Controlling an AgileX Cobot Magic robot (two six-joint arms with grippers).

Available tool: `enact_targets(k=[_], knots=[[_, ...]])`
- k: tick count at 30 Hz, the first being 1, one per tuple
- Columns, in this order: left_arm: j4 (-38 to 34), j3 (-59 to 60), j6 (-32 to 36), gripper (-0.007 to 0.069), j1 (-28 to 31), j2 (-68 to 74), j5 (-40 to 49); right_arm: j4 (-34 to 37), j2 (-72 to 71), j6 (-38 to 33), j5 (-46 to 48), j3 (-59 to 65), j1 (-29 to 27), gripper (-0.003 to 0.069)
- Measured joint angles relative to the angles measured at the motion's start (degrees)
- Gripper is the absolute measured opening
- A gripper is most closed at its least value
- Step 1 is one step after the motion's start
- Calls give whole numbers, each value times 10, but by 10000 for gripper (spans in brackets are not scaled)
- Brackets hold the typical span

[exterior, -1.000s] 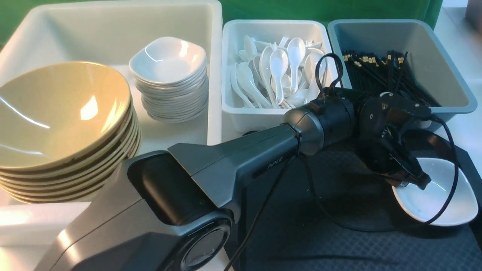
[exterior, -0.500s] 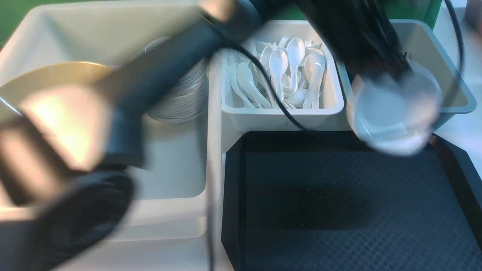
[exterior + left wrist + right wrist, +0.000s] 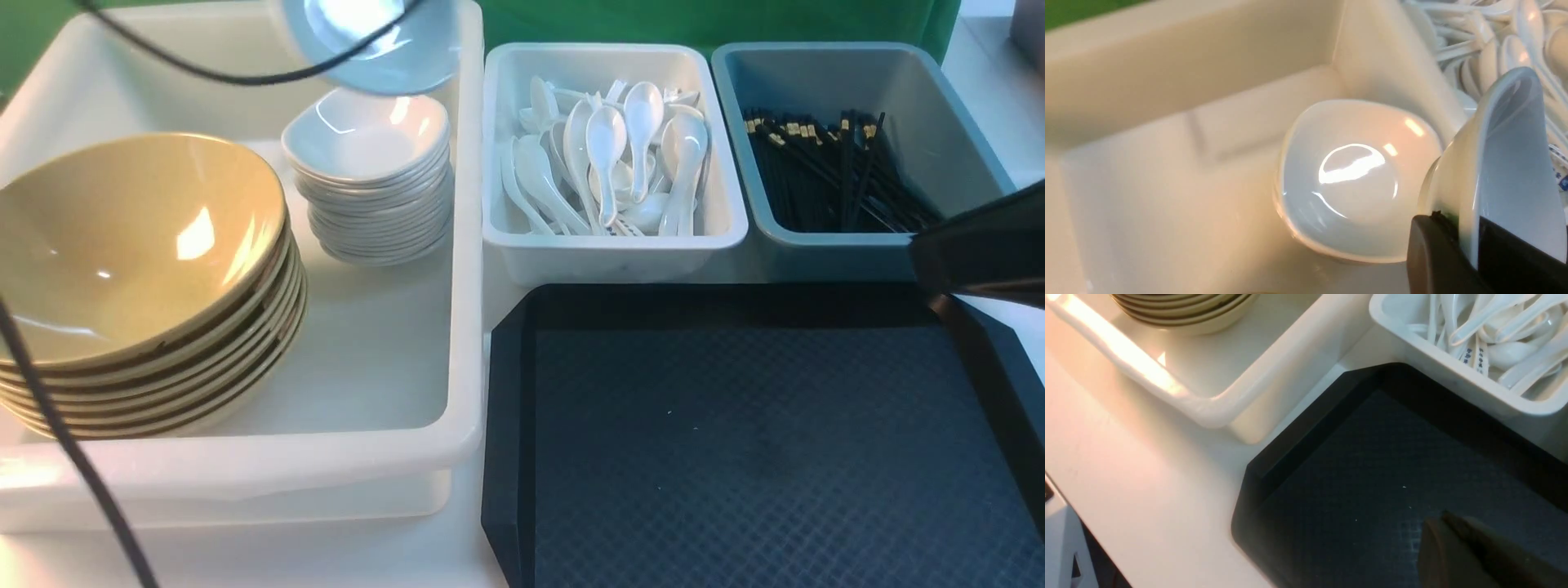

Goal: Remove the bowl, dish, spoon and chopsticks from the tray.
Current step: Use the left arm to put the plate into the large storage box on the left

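We see the dish [image 3: 1506,163] pinched by its rim in the left claw [image 3: 1459,228] and tipped up on its edge. It hangs in the air just above the stack of dishes [image 3: 367,180]. In the front view we see only the dish up high. The left wrist view shows us the dark fingers [image 3: 1429,253] squeezing its rim. The tray [image 3: 735,449] lies to the right of the stack, closer to us. In the right wrist view the right claw [image 3: 1449,531] is pressed together over the tray.

White tub [image 3: 465,245], grey-blue bin [image 3: 967,122], green backdrop [image 3: 694,20], perhaps cloth.
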Motion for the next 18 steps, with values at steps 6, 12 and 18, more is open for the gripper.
enact_targets(k=[6,12,18], knots=[[-53,59,0,1,36,33,-65,1,2,0,-16,0,0,38],[-87,75,11,1,38,83,-116,1,2,0,-29,0,0,38],[-109,75,55,12,38,105,-139,1,2,2,-32,0,0,38]])
